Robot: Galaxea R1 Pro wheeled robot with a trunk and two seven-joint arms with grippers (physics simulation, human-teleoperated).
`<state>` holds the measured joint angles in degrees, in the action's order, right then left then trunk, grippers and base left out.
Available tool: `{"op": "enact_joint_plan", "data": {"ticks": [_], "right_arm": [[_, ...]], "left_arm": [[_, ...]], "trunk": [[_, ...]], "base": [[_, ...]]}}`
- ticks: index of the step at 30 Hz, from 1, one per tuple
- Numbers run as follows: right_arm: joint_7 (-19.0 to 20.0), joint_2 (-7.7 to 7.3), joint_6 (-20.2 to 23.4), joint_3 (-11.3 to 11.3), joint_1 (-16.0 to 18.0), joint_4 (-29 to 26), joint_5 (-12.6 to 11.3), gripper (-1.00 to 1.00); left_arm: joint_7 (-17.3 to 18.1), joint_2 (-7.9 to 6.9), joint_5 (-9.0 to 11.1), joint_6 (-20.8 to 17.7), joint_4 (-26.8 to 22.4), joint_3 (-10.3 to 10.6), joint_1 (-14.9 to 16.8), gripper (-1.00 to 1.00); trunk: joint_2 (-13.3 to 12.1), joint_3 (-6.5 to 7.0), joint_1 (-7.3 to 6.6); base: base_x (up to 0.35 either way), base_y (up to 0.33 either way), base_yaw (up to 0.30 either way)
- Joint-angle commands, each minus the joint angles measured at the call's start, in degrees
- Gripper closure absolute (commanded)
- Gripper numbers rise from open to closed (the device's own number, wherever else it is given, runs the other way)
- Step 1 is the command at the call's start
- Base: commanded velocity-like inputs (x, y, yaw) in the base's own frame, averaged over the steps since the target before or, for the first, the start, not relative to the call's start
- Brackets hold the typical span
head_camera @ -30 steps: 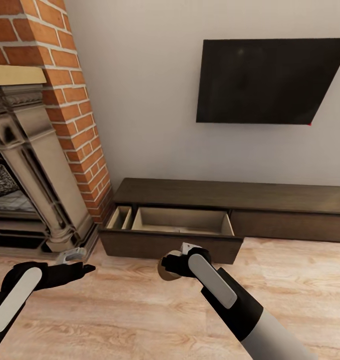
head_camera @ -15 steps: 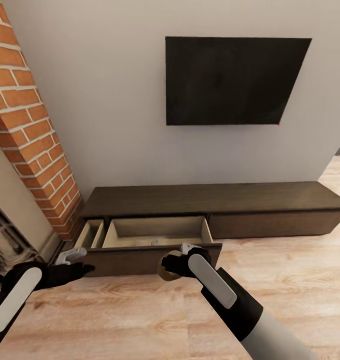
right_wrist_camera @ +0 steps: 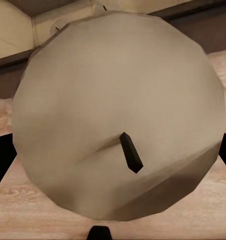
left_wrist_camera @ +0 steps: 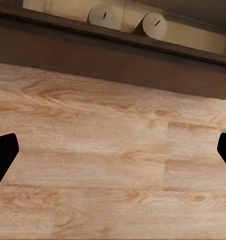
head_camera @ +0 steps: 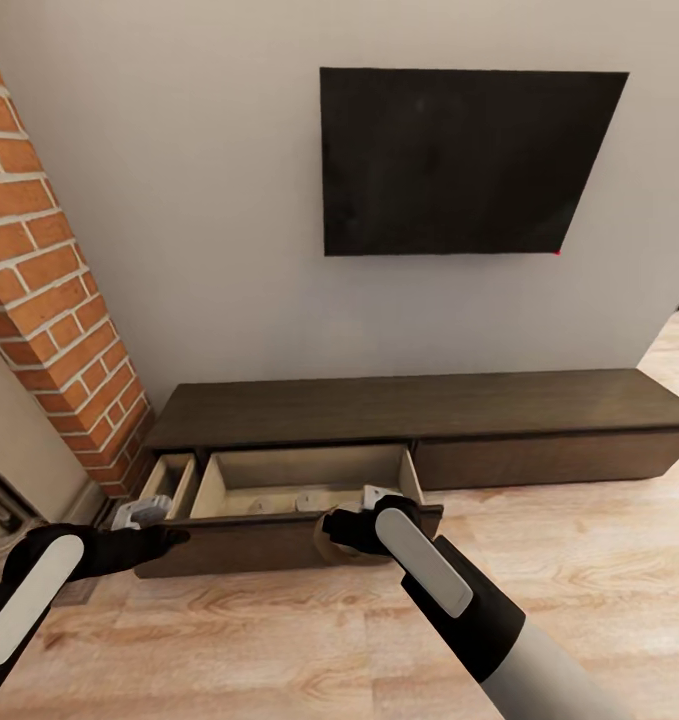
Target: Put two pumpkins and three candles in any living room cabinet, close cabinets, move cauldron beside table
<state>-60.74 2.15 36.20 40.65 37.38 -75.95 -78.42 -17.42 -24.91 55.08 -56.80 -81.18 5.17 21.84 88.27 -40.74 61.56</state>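
The long dark brown cabinet stands against the wall, its left drawer pulled out and showing a tan interior. Two candles lie in that drawer. My right gripper is shut on a third tan candle with a short dark wick, held just in front of the drawer's front panel. My left gripper hangs open and empty over the floor by the drawer's left end, its fingertips far apart.
A brick fireplace column rises left of the cabinet. A dark TV hangs on the wall above it. A narrow open compartment sits left of the drawer. Light wood floor stretches right.
The camera has swung right and come closer to the cabinet, so the fireplace has slid mostly out of view. Both arms keep their pose; the candle stays gripped.
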Motion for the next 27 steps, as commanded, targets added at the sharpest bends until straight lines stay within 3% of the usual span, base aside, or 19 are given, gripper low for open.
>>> {"op": "enact_joint_plan", "data": {"ticks": [1, 27], "right_arm": [[-0.43, 0.02, 0.36, 0.01, 0.06, -0.02, -0.25, 1.00], [-0.43, 0.00, 0.36, 0.02, 0.06, 0.01, -0.24, 1.00]], "left_arm": [[-0.60, -0.05, 0.52, -0.07, -0.04, 0.10, 0.04, -1.00], [-0.60, -0.05, 0.29, -0.07, 0.06, 0.10, 0.04, -1.00]], "trunk": [[0.03, -0.05, 0.02], [0.03, -0.05, 0.02]], "base": [[0.242, -0.032, 0.000], [0.251, -0.050, 0.000]]}}
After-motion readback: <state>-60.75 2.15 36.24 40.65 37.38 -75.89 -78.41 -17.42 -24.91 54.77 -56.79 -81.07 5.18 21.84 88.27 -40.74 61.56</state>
